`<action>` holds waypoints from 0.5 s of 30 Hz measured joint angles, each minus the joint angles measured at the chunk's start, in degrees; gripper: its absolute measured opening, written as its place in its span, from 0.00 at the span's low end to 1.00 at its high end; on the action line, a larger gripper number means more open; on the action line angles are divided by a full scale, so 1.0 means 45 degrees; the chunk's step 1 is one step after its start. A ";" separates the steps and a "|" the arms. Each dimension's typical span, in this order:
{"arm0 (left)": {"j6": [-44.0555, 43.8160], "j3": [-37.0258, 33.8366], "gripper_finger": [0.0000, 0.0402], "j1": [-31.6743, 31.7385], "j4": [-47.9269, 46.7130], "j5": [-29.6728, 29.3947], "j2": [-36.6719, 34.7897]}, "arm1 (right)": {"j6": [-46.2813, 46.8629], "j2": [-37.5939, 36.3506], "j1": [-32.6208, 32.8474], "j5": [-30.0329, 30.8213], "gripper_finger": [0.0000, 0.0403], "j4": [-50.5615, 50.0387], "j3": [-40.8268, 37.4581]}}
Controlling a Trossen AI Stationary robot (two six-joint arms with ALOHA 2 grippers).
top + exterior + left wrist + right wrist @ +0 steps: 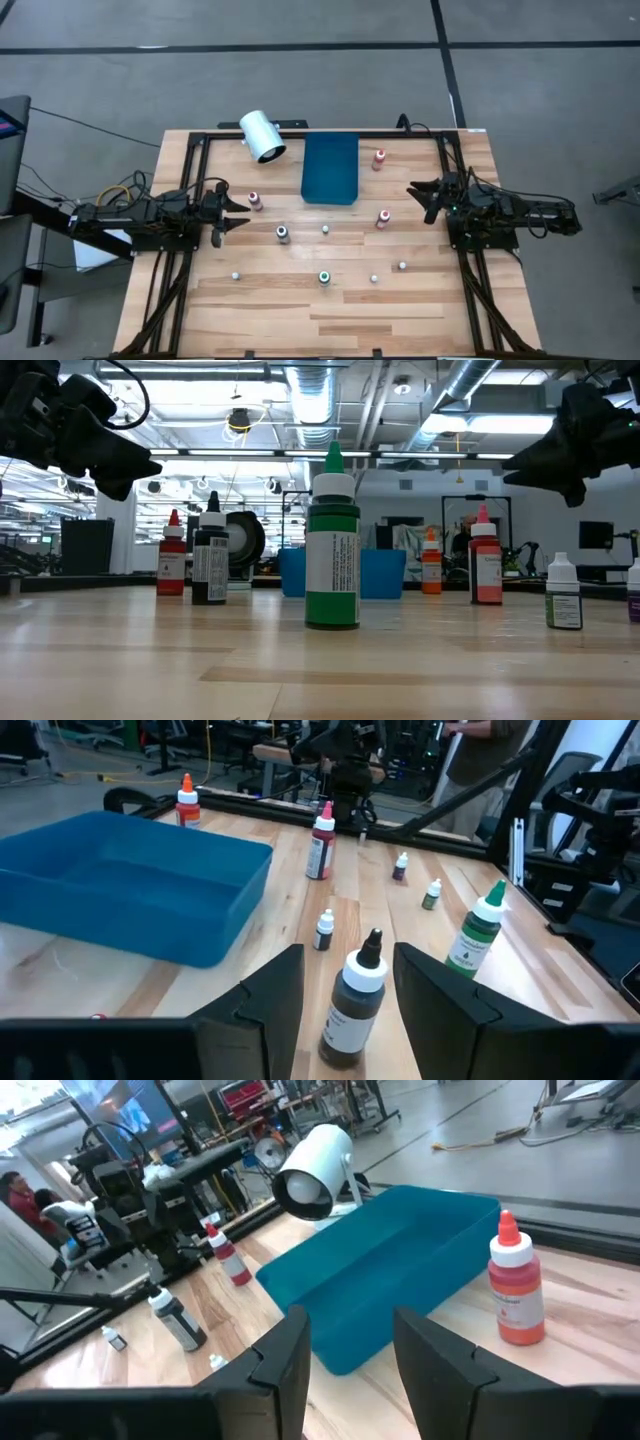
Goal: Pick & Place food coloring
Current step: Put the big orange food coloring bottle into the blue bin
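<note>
Overhead, the bottles (324, 277) lie scattered over mid-table from 3 to 8 o'clock of the tray (330, 168), bare wood toward the near edge; left gripper (238, 213) at 9, right gripper (417, 196) at 3, both spread, holding nothing; at table height, a green bottle (332, 550) stands nearest.

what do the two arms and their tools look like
Both arms are dark, matte black, jointed segments. The left tool and right tool each end in two flat, angular black fingers. Yellow and dark cables loop behind the left arm.
</note>
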 joint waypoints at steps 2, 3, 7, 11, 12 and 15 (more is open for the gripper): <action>-0.0035 0.0000 0.37 0.0000 0.0000 -0.0005 0.0002 | -0.0493 0.0000 0.0000 -0.0005 0.32 0.0550 0.0000; -0.0038 0.0000 0.37 0.0000 0.0000 -0.0005 0.0002 | -0.0759 0.0028 0.0000 -0.0012 0.31 0.0829 0.0030; -0.0040 0.0000 0.37 0.0000 0.0000 -0.0010 0.0003 | -0.1346 0.0725 0.0000 0.0009 0.30 0.1008 0.0841; -0.0040 0.0000 0.37 0.0000 0.0003 -0.0012 0.0003 | -0.2134 0.2279 0.0000 0.0015 0.30 0.0886 0.2032; -0.0040 0.0000 0.37 0.0000 0.0000 -0.0015 0.0000 | -0.2323 0.2782 0.0000 0.0019 0.30 0.0761 0.2419; -0.0040 0.0002 0.37 0.0000 0.0003 -0.0015 0.0001 | -0.2945 0.4429 0.0000 0.0079 0.30 0.0125 0.3666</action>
